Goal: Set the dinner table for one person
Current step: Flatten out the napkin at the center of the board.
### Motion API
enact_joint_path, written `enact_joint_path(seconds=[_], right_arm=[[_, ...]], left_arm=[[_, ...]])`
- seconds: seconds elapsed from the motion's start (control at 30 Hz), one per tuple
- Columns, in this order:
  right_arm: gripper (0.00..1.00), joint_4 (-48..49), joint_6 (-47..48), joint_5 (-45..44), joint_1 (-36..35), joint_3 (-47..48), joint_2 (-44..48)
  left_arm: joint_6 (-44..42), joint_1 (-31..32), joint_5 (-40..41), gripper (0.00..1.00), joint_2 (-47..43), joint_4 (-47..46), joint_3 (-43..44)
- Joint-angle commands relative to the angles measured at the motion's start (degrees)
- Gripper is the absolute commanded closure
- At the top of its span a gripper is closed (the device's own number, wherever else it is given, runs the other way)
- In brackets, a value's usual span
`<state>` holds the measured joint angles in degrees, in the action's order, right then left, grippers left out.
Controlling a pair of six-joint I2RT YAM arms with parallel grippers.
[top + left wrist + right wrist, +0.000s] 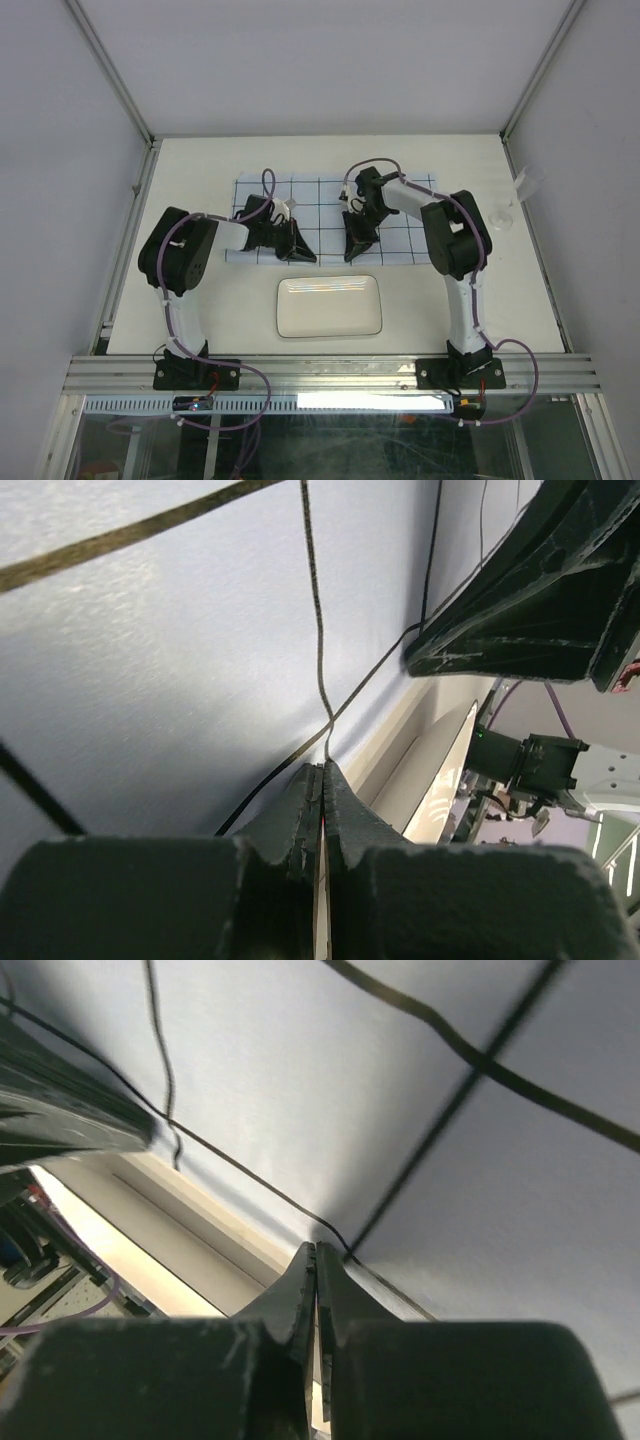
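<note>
Now left gripper (pixel 298 256) and right gripper (pixel 352 253), fully closed, pinch the cloth (pixel 320 195) at its near edge, dinner table (pixel 190 170) just beneath the fingertips (pixel 308 792), plate (pixel 329 306) at six o'clock.

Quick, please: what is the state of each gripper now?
Left gripper: closed on the cloth, at its near edge.
Right gripper: closed on the same edge.

Robot lab test cell, not a home: left arm (pixel 185 255) and right arm (pixel 455 240) bolted to an aluminium rail (pixel 330 372) at the table (pixel 190 165) edge, loose purple cables (pixel 268 388) trailing off the bases, bare grey panels (pixel 330 60) held in metal posts (pixel 110 65) boxing it all in. Only homely bits are a gridded cloth (pixel 325 200), a white plate (pixel 328 306) and a clear glass
</note>
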<state>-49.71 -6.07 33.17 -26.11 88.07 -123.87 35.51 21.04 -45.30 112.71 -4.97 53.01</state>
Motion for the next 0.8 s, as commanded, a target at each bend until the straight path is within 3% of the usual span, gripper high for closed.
enact_joint_path(seconds=[0.0,0.77], right_arm=[[1.0,-5.43,3.43,-15.78,2.35,-1.87,2.0],[1.0,-8.58,2.48,-28.56,8.79,-4.75,4.58]], left_arm=[[-7.6,-2.55,11.57,0.99,-0.61,10.62,-0.84],[-10.87,-8.43,22.04,0.99,-7.09,19.54,-5.85]])
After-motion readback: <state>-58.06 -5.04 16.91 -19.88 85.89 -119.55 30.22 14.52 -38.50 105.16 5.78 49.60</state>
